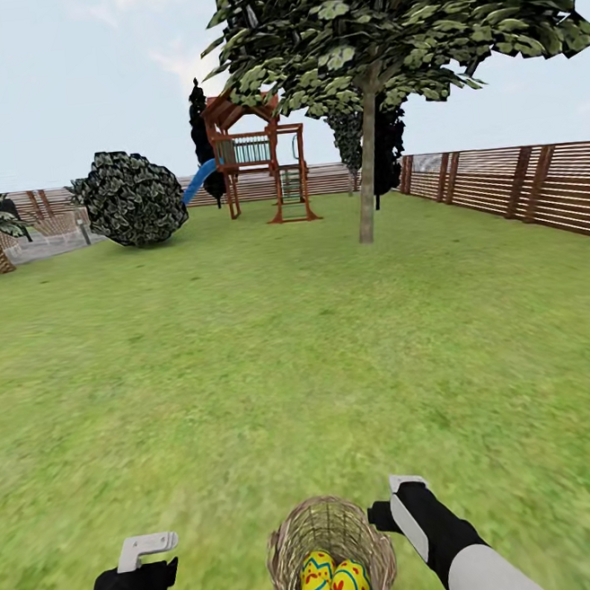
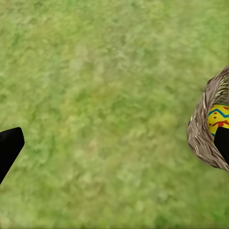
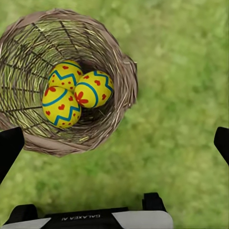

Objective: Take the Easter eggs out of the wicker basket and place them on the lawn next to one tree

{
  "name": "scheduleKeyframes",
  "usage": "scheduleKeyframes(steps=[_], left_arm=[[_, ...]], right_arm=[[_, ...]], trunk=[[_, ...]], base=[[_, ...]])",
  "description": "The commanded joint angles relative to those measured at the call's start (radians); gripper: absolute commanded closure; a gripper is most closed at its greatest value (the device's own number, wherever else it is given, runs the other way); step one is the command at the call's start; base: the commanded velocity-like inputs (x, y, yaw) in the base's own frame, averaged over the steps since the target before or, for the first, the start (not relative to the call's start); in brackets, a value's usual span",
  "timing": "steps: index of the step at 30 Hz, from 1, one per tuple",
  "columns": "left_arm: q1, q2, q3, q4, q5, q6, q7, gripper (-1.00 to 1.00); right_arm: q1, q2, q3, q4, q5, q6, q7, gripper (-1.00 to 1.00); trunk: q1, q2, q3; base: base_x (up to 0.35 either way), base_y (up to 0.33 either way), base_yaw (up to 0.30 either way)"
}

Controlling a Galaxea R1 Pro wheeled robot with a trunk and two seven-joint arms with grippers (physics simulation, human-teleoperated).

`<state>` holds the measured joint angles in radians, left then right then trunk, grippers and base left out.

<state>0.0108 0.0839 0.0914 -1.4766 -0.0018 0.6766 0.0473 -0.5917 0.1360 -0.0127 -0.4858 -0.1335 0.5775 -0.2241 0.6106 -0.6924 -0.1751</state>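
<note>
We hang our right gripper (image 1: 400, 492), jaws spread, just beside the basket (image 1: 288, 548) on the lawn (image 1: 247, 363), nearer its three eggs (image 3: 74, 93) than our left gripper (image 1: 148, 551), also spread, so the reach goes inward and down.

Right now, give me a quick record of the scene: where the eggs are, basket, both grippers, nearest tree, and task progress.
eggs: three eggs, all inside the basket
basket: wicker basket on the lawn, between the two arms
left gripper: left gripper open, above grass, holding nothing
right gripper: right gripper open, beside the basket, holding nothing
tree: tree far ahead, near the fence
progress: no egg taken out yet
</note>
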Motion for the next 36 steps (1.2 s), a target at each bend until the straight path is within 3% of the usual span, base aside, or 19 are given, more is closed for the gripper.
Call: scheduleKeyframes(steps=[1,6,9,13,18,36], left_arm=[[0.000,0.000,-0.001,-0.001,0.000,0.004,0.003,-1.00],[0.000,0.000,-0.001,-0.002,0.000,0.004,0.003,-1.00],[0.000,0.000,-0.001,-0.002,0.001,0.004,0.002,-1.00],[0.000,0.000,0.000,-0.002,0.001,0.004,0.002,-1.00],[0.000,0.000,0.001,-0.003,0.003,0.004,0.001,-1.00],[0.000,0.000,0.011,-0.007,0.005,0.004,-0.004,-1.00]], right_arm=[[0.000,0.001,-0.001,-0.002,-0.011,0.002,-0.008,-1.00],[-0.018,-0.001,-0.002,0.001,-0.011,0.003,-0.009,-1.00],[-0.058,-0.001,-0.002,0.022,-0.010,0.008,-0.010,-1.00],[-0.146,-0.002,-0.004,0.117,-0.010,0.012,-0.012,-1.00],[-0.205,-0.004,-0.007,0.214,-0.010,0.006,-0.011,-1.00],[-0.224,-0.003,-0.017,0.256,-0.012,-0.013,-0.011,-1.00]], trunk=[[0.004,-0.009,-0.005],[0.023,-0.044,-0.020],[0.035,-0.065,-0.030],[0.050,-0.093,-0.042],[0.069,-0.128,-0.058],[0.138,-0.254,-0.114]], base=[[0.000,0.000,0.000],[0.000,0.000,0.000],[0.000,0.000,0.000],[0.000,0.000,0.000],[0.000,0.000,0.000],[0.000,0.000,0.000]])
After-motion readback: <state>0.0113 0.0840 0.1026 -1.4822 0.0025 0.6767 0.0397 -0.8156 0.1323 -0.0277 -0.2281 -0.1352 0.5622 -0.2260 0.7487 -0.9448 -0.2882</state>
